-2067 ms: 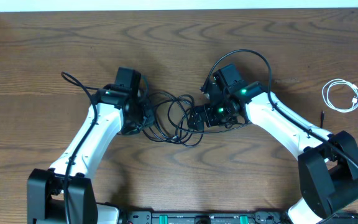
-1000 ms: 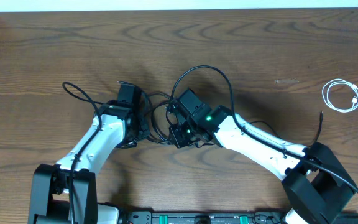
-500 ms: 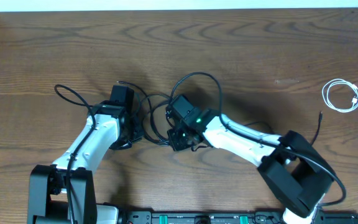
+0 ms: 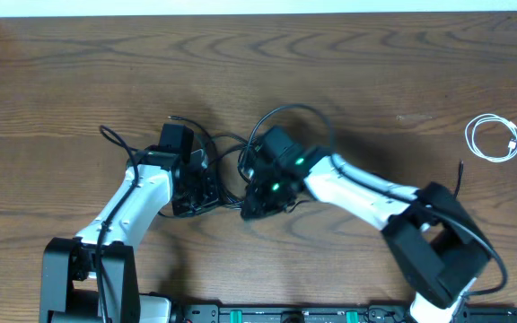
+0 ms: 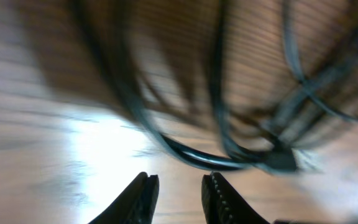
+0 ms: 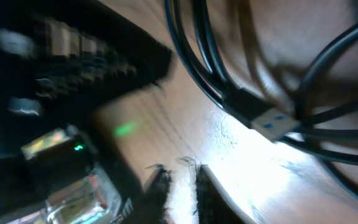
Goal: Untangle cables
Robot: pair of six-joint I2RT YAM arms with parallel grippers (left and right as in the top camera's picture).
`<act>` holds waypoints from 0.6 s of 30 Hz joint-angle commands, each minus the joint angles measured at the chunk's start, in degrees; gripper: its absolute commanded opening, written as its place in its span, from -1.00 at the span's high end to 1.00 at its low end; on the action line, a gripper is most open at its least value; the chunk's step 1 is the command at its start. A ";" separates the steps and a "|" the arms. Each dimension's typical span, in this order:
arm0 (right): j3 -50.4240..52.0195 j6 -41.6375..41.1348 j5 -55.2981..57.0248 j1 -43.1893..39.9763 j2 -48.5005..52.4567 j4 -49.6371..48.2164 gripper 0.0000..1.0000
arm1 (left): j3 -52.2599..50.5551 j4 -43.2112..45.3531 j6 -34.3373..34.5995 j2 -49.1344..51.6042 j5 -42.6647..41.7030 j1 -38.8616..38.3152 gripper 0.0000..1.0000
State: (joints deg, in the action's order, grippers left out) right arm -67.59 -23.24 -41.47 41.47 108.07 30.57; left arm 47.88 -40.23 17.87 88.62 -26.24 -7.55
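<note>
- The black cables lie in a messy tangle on the wooden table.
- My left gripper is at the left side of the tangle, low over the table.
- Its two fingers are a little way apart, and nothing is between them.
- Just past its tips a black loop curves by, and a dark plug lies off to one side. This view is blurry.
- My right gripper is at the right side of the tangle, close to my left one.
- Its fingers have only a thin gap, and I see nothing held in it.
- Near it lies a black plug with a silver and blue end, and more black cable runs around it.
- The white cable lies coiled in a small ring, far to the right of the tangle and not touching it.
</note>
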 commanded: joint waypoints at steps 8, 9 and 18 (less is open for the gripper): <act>-0.33 2.49 0.04 -8.28 -2.84 -0.37 0.12 | 1.42 12.85 9.57 0.11 4.26 0.09 0.09; -0.33 2.49 1.05 -8.28 -2.84 -0.35 0.11 | 1.40 12.94 11.69 0.11 6.80 0.09 0.09; -0.31 2.49 8.70 -5.90 -2.84 -0.35 0.03 | -0.55 16.04 13.75 0.15 10.45 -0.70 0.09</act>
State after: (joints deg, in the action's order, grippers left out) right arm -67.64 -21.63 -36.34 34.61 106.21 30.17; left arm 48.25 -24.86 30.04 88.62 -18.22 -7.73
